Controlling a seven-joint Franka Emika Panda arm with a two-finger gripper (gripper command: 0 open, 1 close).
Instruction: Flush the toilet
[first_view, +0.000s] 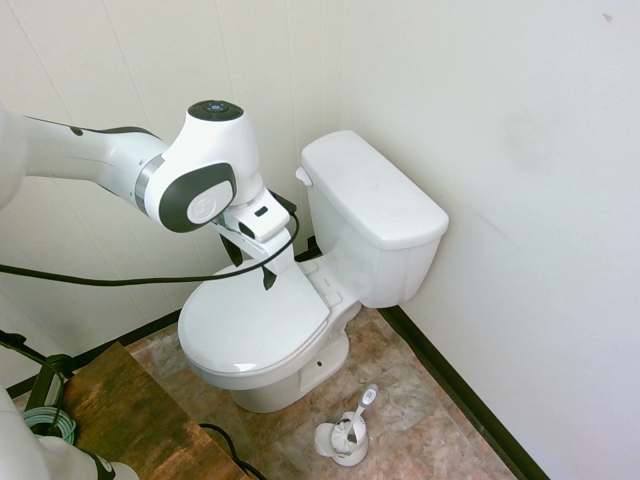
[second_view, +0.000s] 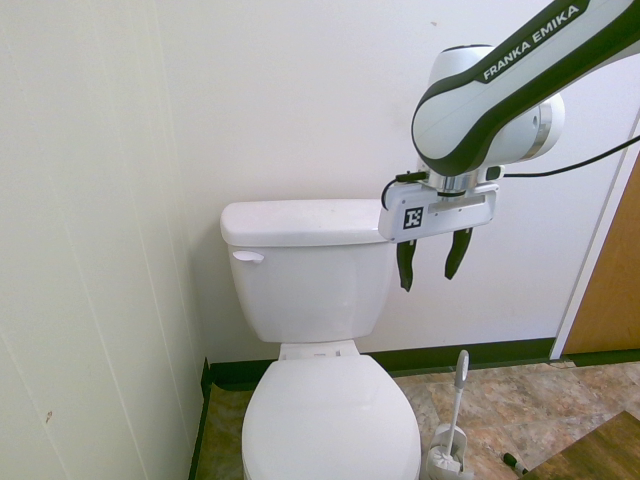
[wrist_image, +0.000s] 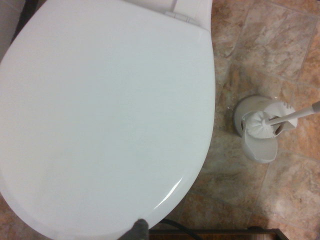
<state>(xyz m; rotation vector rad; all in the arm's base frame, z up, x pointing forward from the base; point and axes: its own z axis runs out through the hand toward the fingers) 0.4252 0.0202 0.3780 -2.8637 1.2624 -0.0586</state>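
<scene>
One toilet (first_view: 252, 318) sits below the gripper (first_view: 252, 268), whose two fingers (second_view: 405, 265) stand apart, empty.

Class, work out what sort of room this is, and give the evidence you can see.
Most likely a bathroom: there is a toilet with its lid down, a toilet brush in its holder on the floor beside it, and stone-patterned flooring.
</scene>
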